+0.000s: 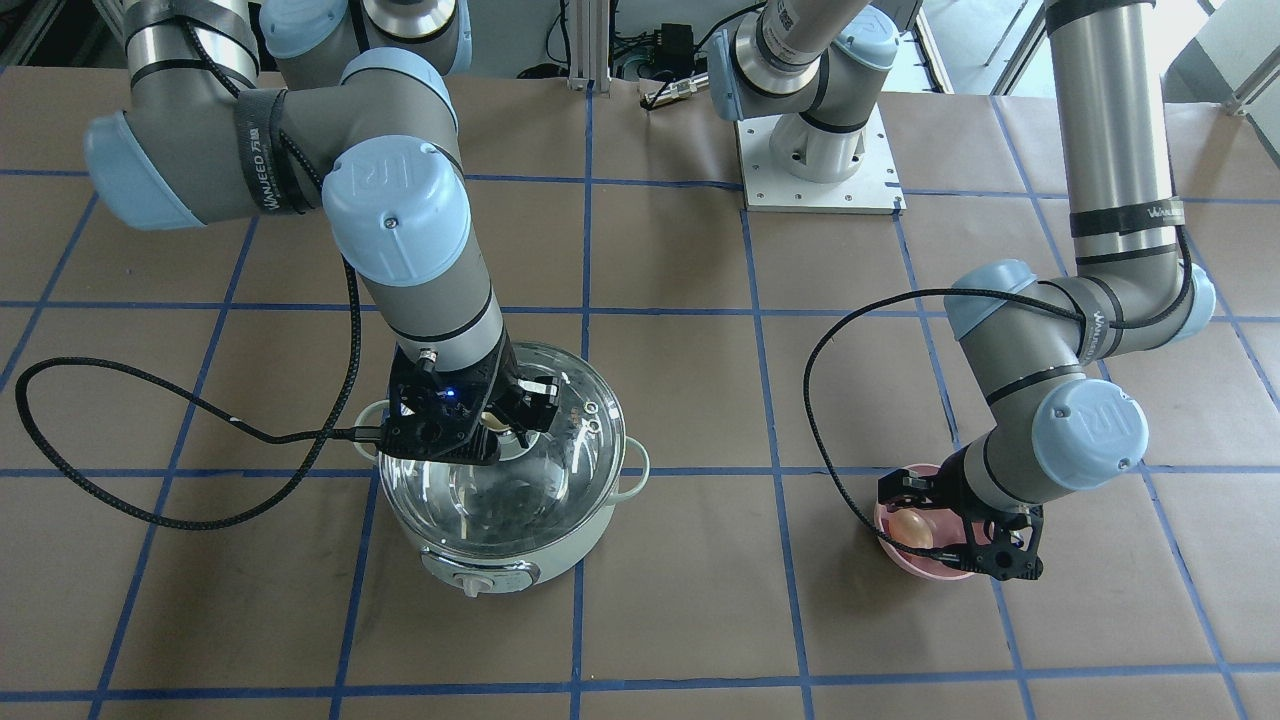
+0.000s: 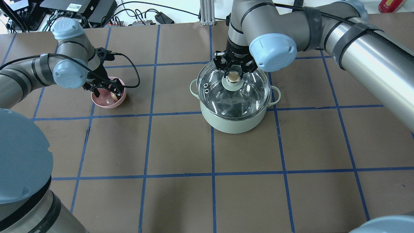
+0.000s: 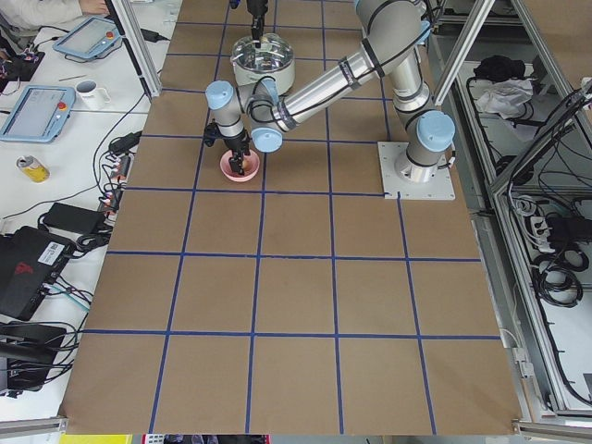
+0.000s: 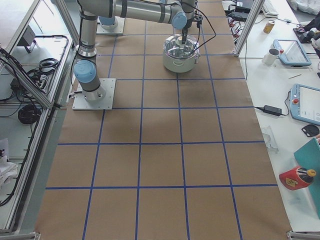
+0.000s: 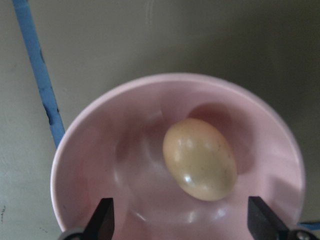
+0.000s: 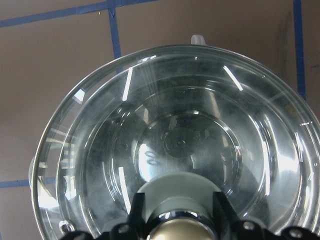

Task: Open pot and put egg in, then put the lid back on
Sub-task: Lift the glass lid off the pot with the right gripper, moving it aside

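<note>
Opening: right tool [image 2: 233, 76] pinches the lid [image 2: 247, 94] over the pot [image 2: 233, 124]; left tool [image 5: 182, 220] spread above egg [image 5: 200, 159] (3 o'clock in bowl [image 5: 90, 150]); lift next.

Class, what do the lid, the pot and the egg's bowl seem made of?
The lid: clear glass, probably; see-through, sharp glints. The pot: mint outside, painted metal or plastic; mirror-bright steel-like inside. The pink bowl: glossy, plastic or ceramic; soft highlights.

Robot lab: teach pendants [image 4: 306, 103], aluminium framing [image 4: 247, 29].

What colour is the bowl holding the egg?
Pink; the small round bowl shows best in the left wrist view.
</note>
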`<action>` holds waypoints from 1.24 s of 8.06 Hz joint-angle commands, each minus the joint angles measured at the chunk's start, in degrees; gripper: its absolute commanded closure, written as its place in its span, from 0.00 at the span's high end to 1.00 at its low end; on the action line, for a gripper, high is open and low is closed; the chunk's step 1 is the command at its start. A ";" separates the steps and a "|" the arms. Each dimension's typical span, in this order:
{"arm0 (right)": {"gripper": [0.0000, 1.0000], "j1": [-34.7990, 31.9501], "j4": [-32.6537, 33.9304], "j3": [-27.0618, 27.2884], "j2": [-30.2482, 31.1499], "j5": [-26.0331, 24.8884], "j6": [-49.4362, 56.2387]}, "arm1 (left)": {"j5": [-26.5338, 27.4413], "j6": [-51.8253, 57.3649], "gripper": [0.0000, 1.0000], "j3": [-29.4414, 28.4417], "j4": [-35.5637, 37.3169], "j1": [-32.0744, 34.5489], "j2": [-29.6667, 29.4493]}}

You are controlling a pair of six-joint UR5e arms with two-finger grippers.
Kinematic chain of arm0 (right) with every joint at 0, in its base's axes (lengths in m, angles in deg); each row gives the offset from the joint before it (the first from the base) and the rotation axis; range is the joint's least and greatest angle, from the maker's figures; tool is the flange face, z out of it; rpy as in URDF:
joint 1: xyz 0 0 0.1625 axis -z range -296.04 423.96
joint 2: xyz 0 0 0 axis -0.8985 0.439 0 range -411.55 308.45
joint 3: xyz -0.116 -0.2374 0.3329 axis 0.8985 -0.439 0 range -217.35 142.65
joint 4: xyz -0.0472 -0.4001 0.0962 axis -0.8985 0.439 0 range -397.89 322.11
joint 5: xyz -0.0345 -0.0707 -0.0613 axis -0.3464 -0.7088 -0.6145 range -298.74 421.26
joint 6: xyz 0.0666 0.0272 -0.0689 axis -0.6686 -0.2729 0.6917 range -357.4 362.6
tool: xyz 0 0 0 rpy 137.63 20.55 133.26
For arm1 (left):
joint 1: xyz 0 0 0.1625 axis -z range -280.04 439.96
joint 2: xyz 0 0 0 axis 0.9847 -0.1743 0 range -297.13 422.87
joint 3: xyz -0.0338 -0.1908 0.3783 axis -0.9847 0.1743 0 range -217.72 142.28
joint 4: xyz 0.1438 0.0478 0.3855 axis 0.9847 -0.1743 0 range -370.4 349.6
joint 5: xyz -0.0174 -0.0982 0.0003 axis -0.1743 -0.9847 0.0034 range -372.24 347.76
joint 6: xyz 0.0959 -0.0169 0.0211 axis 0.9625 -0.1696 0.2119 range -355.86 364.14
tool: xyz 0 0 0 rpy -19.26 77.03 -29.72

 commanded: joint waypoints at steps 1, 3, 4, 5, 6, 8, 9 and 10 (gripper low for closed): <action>0.00 1.47 -0.72 -0.48 2.17 -0.04 2.87 | -0.07 -0.06 0.94 0.39 0.01 0.00 -0.33; 0.00 7.15 -5.70 -0.66 5.50 -0.04 10.74 | -0.07 -0.51 0.90 0.40 0.10 0.00 -1.38; 0.00 11.80 -8.69 -0.66 7.61 -0.04 15.58 | -0.16 -0.50 0.90 0.31 0.10 0.00 -1.47; 0.00 15.93 -10.89 -0.66 8.76 0.14 20.59 | -0.07 -0.42 0.80 0.22 0.19 0.00 -1.48; 0.00 19.72 -12.40 -0.66 9.12 0.14 24.99 | -0.07 -0.42 0.61 0.22 1.76 0.00 -1.48; 0.00 25.62 -13.63 -0.66 9.30 -0.04 31.34 | 0.02 -0.33 0.36 0.22 3.09 0.00 -1.39; 0.00 28.25 -13.99 -0.57 9.30 0.05 34.24 | 0.02 -0.07 0.30 0.13 3.09 0.00 -1.13; 0.00 30.72 -13.99 -0.57 9.21 -0.04 37.57 | 0.10 0.02 0.24 0.13 3.09 0.00 -0.69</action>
